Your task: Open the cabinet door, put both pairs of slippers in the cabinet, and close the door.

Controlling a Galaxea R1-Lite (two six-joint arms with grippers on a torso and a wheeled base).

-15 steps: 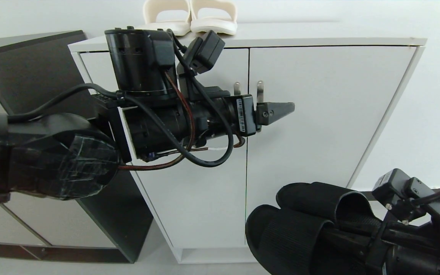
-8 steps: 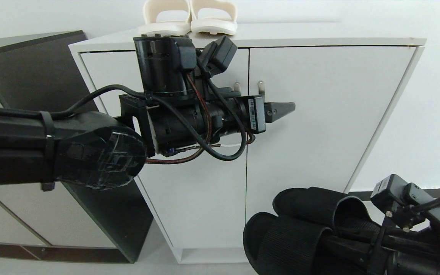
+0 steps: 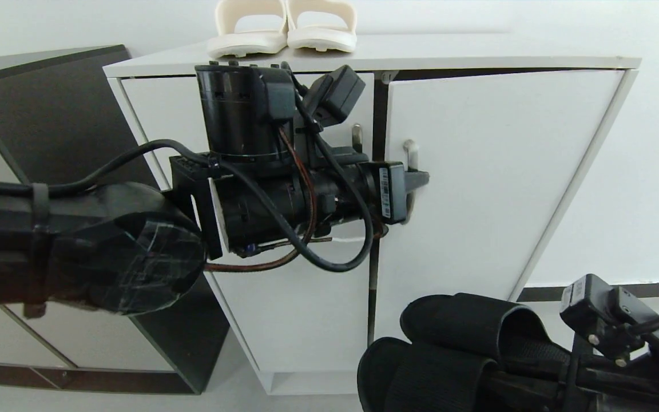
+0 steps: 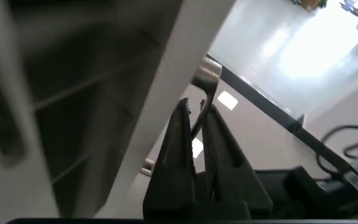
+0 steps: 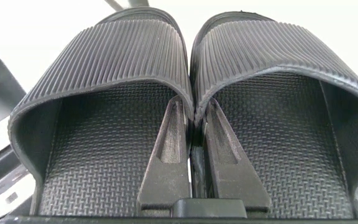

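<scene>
You are pinching the handle (image 3: 410, 150) of the right door (image 3: 495, 171) with the left gripper (image 4: 196, 107), fingers closed on it. The door is standing slightly ajar. The right gripper (image 5: 194, 102) is clamping the black slippers (image 3: 455, 343) low before the cabinet (image 3: 478, 57). White slippers (image 3: 284, 26) are sitting on top.

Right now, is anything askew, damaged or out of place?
Nothing damaged. The right door is ajar, a dark gap at its inner edge, the left end effector shut on its handle. Cream slippers sit paired on the cabinet top; the right end effector holds the black slippers.
</scene>
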